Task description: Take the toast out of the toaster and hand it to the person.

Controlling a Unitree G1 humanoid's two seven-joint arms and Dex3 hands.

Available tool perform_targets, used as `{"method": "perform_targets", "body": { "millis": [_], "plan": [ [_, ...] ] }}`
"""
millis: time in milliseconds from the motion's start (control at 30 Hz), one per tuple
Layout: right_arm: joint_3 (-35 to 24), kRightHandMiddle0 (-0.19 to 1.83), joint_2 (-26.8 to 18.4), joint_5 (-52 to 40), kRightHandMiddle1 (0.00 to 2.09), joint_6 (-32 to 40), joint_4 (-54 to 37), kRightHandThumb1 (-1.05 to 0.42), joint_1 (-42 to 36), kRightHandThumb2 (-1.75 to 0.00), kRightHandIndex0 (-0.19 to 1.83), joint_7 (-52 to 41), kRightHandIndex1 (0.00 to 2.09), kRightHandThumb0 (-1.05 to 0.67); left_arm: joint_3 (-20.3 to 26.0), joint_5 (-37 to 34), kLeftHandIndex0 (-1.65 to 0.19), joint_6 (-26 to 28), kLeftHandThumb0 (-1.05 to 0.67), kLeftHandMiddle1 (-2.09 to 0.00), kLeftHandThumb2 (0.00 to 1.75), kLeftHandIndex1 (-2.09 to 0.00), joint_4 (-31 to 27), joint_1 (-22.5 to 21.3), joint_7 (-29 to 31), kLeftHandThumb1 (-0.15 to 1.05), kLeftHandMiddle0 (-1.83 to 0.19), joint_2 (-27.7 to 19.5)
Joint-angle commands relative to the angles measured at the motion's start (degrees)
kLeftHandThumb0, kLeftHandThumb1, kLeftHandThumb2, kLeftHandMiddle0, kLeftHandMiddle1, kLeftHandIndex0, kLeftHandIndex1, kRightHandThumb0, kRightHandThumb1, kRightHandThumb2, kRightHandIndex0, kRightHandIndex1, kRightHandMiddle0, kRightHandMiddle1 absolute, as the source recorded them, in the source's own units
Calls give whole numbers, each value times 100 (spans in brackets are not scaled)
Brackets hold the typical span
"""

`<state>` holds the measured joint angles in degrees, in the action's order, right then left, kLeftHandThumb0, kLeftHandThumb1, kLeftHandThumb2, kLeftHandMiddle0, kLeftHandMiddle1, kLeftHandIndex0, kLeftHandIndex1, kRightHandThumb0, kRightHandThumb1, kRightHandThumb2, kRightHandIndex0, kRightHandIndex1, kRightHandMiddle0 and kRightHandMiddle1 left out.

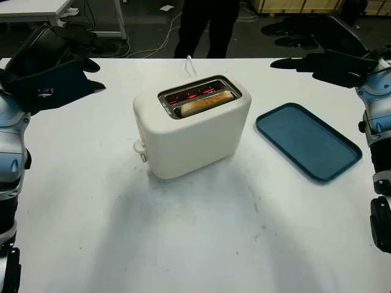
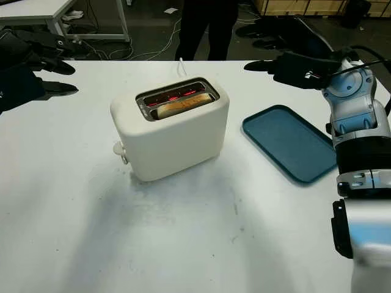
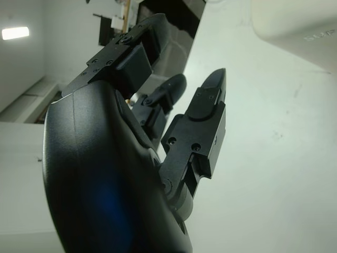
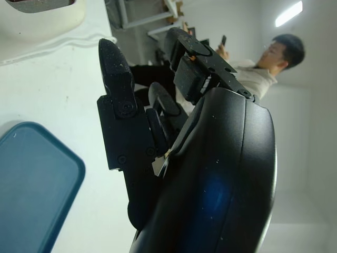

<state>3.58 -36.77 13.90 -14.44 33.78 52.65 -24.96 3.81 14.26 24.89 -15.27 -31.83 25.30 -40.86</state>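
Golden-brown toast slice sits in the slot of the cream plastic toaster at frame centre on the white counter, elements glowing red. Left hand upper left and right hand upper right both hover open, fingers holding nothing, flanking the toaster probably ready to reach. Teal rectangular tray lies centre right; person in dark trousers stands top centre, likely waiting for handover.

A dark floor with trailing cables lies beyond the white desk; a white-legged table stands upper left.
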Motion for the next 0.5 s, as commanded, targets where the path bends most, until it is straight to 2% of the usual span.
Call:
{"method": "perform_targets", "body": {
  "millis": [0, 467],
  "plan": [
    [-40, 60, -2, -52, 0, -4, -54, -92, -59, -3, 64, 33, 0, -45, 26, 5, -77, 19, 7, -48, 0, -2, -2, 21, -34, 83, -64, -1],
    [0, 60, -28, 79, 0, 66, -178, -92, -88, -3, 64, 87, 0, -44, 16, 18, -78, -70, 7, -50, 0, -2, 19, 30, -25, 83, -64, -28]
  ]
}}
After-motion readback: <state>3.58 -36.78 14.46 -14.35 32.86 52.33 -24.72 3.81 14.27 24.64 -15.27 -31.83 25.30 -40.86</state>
